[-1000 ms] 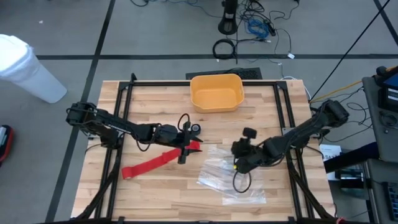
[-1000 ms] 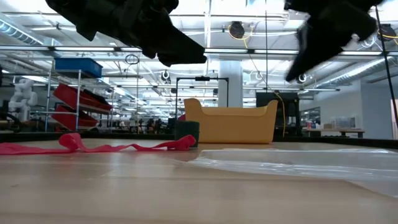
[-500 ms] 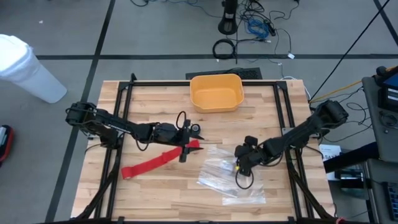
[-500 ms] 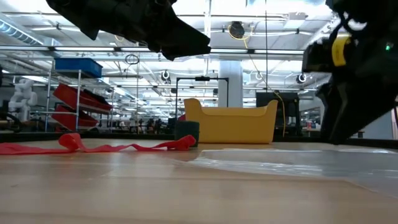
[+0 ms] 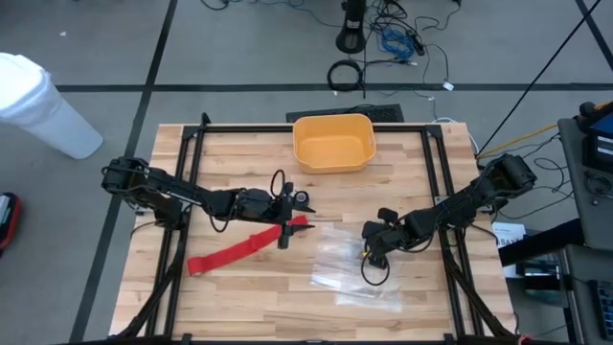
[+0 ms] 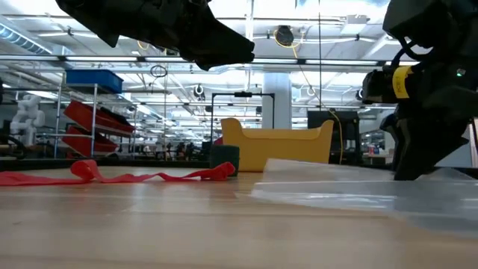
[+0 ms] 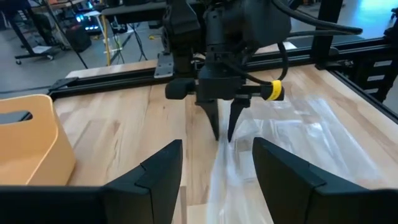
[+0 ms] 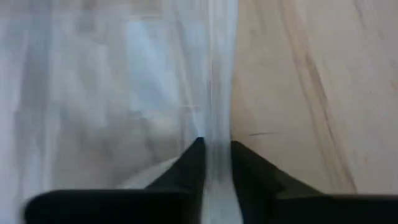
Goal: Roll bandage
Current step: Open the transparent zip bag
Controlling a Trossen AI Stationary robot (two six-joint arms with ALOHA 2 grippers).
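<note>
I see the bandage (image 5: pixel 244 245) lying flat as a long red strip on the left half of the wooden surface (image 5: pixel 259 297), running at a slant from near the front-left up toward the middle. In the low view it shows as a rumpled red band (image 6: pixel 112 176) along the boards, unrolled.

My left end effector (image 5: pixel 305 213) hangs over the strip's upper end, and from its wrist camera I see its two fingers (image 7: pixel 155 174) spread wide with nothing between them. It does not touch the bandage.

To the right of the strip, close to it, lies a clear plastic bag (image 5: pixel 356 273), crinkled and spread over the boards. My right end effector (image 5: pixel 369 257) is down on the bag's far edge. Its fingertips (image 8: pixel 194 158) stand close together with a fold of the clear plastic (image 8: pixel 214 124) pinched between them, and the left wrist camera shows the same narrow pinch on the bag (image 7: pixel 298 143). In the low view, the bag's edge (image 6: pixel 336 175) is lifted off the boards.

A yellow bin (image 5: pixel 333 142) sits at the far middle of the surface.
</note>
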